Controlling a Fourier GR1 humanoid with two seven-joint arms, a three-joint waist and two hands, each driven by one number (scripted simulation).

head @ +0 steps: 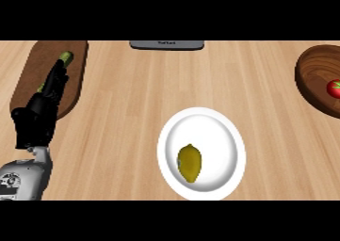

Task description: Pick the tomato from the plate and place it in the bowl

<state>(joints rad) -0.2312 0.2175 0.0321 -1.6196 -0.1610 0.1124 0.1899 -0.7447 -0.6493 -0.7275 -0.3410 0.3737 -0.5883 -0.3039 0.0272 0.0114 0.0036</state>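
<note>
Pale wooden table fills the view. Well away from the left hand's fingers, at the opposite edge, a red tomato sits inside a dark wooden bowl. Between them, nearer the lower edge, a white plate holds a yellow lemon. The left hand shows at the left, its black fingers straight, holding nothing, extended over a dark wooden board with a green item just beyond the fingertips. A grey object lies at the far edge.
</note>
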